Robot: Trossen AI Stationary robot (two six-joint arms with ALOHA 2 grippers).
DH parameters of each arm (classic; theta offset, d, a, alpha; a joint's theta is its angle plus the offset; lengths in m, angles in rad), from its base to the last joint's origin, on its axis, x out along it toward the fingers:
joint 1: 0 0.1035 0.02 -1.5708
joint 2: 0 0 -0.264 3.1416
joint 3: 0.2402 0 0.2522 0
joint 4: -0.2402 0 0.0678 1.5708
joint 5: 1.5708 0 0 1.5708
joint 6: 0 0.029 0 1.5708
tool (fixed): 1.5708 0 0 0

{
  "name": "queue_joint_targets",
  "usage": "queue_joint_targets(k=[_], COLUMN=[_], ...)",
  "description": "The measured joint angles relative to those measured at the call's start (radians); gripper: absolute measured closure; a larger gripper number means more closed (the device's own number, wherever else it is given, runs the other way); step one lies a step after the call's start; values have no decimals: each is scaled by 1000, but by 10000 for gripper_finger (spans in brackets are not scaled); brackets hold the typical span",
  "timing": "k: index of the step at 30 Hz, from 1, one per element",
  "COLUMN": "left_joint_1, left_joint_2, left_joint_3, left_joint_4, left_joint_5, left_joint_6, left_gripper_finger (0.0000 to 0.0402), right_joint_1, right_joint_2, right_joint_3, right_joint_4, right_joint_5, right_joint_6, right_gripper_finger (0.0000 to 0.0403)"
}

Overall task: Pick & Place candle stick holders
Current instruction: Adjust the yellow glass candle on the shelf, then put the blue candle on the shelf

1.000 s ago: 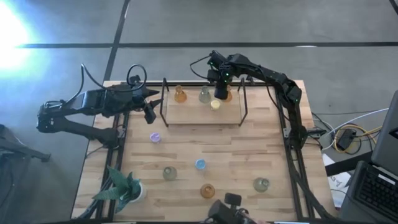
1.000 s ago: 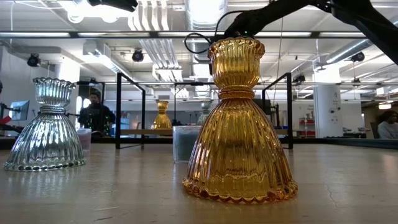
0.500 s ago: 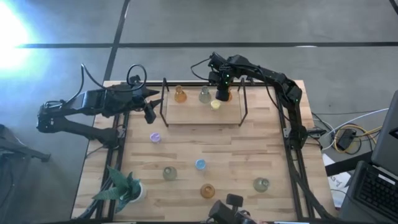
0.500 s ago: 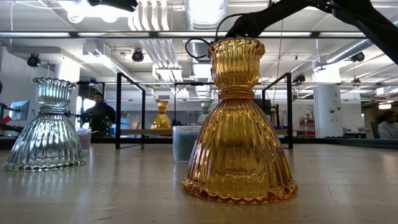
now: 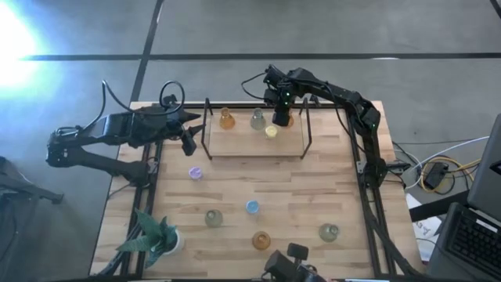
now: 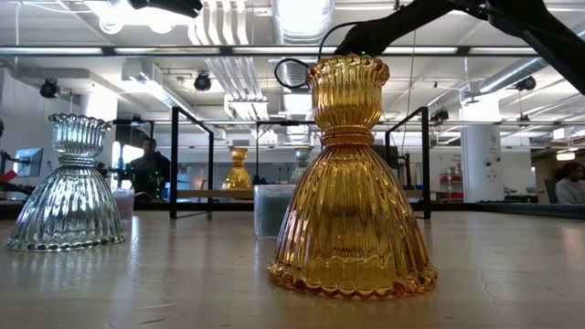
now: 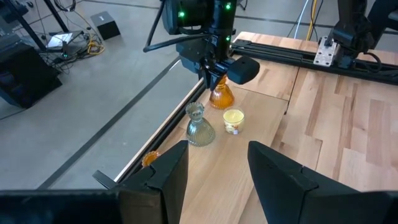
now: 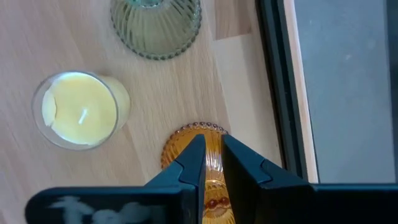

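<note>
Surface: wooden table (image 5: pixel 313 188), black frame rails along both sides; raised shelf (image 5: pixel 235 141) at 12 o'clock.
Left gripper (image 5: pixel 190 143): parked at 10 o'clock beside shelf, fingers spread, holding nothing.
Done: on shelf, amber holder (image 5: pixel 227 120), grey-green holder (image 5: pixel 257 121), yellow candle (image 5: pixel 272 132).
Right gripper (image 8: pixel 212 163): nearly shut, holding nothing, at second amber holder (image 8: pixel 214 167), base resting at shelf's back edge.
Left: grey-green (image 5: pixel 214 218), amber (image 5: pixel 261 240), grey-green (image 5: pixel 329 232) holders and purple, blue candles at 6 o'clock.
Room: open mid-table; potted plant (image 5: pixel 154 236) at 7 o'clock.
</note>
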Motion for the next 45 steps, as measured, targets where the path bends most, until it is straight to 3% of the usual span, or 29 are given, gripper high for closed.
queue_joint_targets(k=[7, 15, 28, 36, 41, 45], left_joint_1=[0, 0, 0, 0, 0, 0], left_joint_2=[0, 0, 0, 0, 0, -2], left_joint_3=[0, 0, 0, 0, 0, 1], left_joint_4=[0, -1, -1, -1, -17, -135], left_joint_5=[0, 0, 0, 0, 0, 0], left_joint_6=[0, 0, -8, -7, -37, -134], left_gripper_finger=[229, 229, 229, 229, 229, 229], right_joint_1=[2, 4, 50, 161, 252, 319], right_joint_2=[0, -14, -162, -326, -440, -526], right_joint_3=[30, 162, 429, 375, 258, 125], right_joint_4=[34, 20, -279, -391, -397, -386], right_joint_5=[-2, -1, 4, 8, 23, 67], right_joint_6=[-6, 17, 135, 266, 372, 476], right_gripper_finger=[360, 360, 360, 361, 360, 364])
